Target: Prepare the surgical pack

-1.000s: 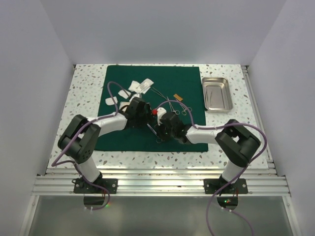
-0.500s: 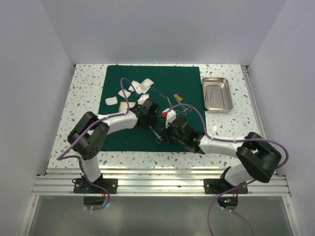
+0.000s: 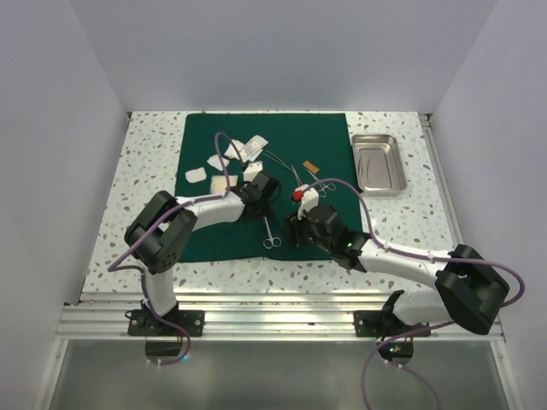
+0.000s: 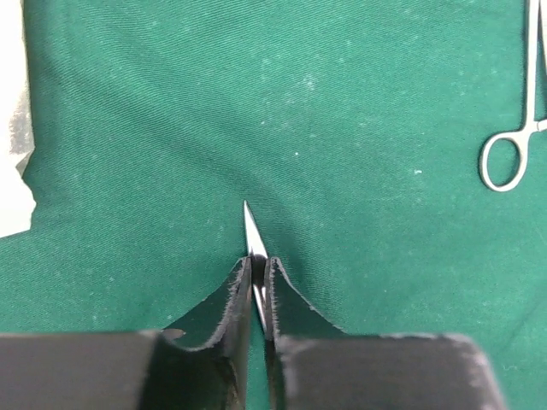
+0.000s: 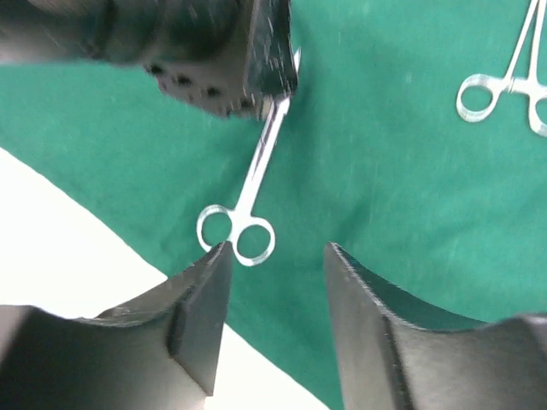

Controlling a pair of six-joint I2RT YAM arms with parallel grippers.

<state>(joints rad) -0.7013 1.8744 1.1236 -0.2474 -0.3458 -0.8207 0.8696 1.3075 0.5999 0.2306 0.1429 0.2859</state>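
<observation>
On the dark green drape [image 3: 256,162] lie steel scissors [image 3: 270,232], rings toward the near edge. My left gripper [image 3: 265,210] is shut on the scissors' blades. In the left wrist view the blade tip [image 4: 249,229] pokes out past the closed gripper [image 4: 256,266]. My right gripper [image 3: 288,235] stands open just right of the rings. In the right wrist view the scissors' rings [image 5: 237,233] lie at the left fingertip of that gripper [image 5: 276,249], nothing between its jaws. White gauze pads [image 3: 235,154] and forceps [image 3: 295,175] lie farther back on the drape. The steel tray [image 3: 379,162] sits right of the drape.
The speckled table [image 3: 137,171] has white walls on three sides and a rail on the right. A forceps ring [image 4: 504,158] lies right of my left gripper. More forceps [image 5: 504,81] show at the upper right of the right wrist view. A small brown item [image 3: 308,169] lies by the forceps.
My left gripper has reached right and shut on the scissors' blades. My right gripper has opened, let go of the scissors and drawn back.
</observation>
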